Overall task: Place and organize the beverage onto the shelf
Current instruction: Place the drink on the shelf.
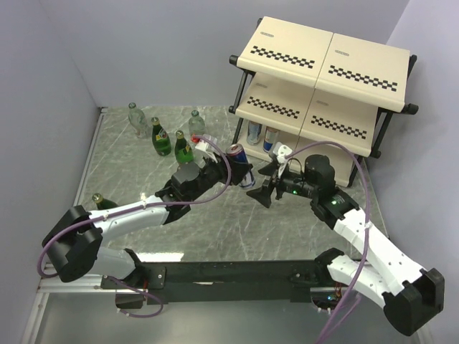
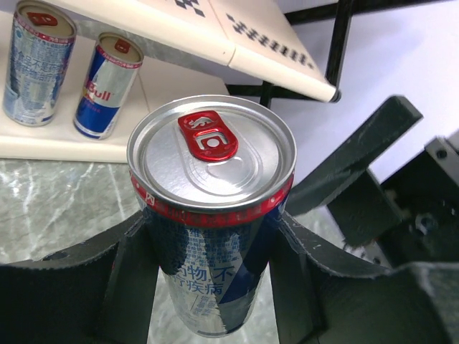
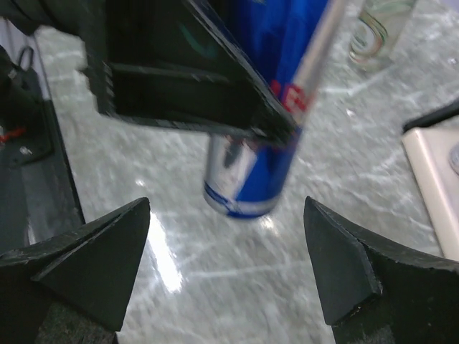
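Note:
My left gripper (image 1: pixel 233 166) is shut on a slim silver-and-blue can (image 1: pixel 237 153) with a red tab, gripping it by its sides (image 2: pixel 211 215). The can is in front of the shelf (image 1: pixel 287 43), roughly upright. The right wrist view shows the same can (image 3: pixel 251 179) tilted, its base well above the tabletop. Facing it from the right, my right gripper (image 1: pixel 262 180) stands wide open and empty (image 3: pixel 226 258), short of the can. Two more cans (image 1: pixel 254 132) (image 1: pixel 270 136) stand on the shelf's lowest board (image 2: pixel 43 140).
Two green bottles (image 1: pixel 161 137) (image 1: pixel 184 148) and two clear bottles (image 1: pixel 136 118) (image 1: pixel 195 123) stand at the back left of the marble table. Another green bottle (image 1: pixel 104 201) is beside the left arm. The shelf's black frame (image 1: pixel 380 132) is just behind my right gripper.

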`<state>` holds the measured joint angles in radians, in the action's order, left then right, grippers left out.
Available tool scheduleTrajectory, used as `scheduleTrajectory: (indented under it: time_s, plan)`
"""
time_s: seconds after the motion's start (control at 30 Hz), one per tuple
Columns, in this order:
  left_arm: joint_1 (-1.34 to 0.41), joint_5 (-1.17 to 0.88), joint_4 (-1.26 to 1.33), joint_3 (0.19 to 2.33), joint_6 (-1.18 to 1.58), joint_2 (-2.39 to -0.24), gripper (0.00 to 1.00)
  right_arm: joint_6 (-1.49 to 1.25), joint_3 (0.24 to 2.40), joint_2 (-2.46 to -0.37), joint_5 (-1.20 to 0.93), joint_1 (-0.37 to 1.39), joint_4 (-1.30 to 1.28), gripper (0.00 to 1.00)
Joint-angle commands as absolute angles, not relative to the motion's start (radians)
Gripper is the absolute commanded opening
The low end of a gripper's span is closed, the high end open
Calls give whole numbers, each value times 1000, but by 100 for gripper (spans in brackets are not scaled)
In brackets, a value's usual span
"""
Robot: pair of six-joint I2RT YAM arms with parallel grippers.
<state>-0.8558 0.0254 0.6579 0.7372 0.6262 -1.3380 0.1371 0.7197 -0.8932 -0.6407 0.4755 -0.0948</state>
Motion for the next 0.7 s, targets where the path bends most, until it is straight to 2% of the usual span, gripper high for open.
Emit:
scheduleTrajectory:
  time_s: [0.0,0.13,0.53,0.63,0.67]
  plan:
    - [-854,38,816,805,702,-1327,0,63,756,-907,-557,534,47,93]
    - [-853,35,851,808,736,-1336,0,48,779,-943,-430,566,52,93]
    - [-853,12,873,818,779,-1353,0,52,836,-1034,-368,617,31,87]
    - [-854,8,868,824,778,-1356,0,57,847,-1054,-356,624,18,82]
    - [-854,8,870,822,776,-1355,0,60,853,-1057,-353,626,11,76]
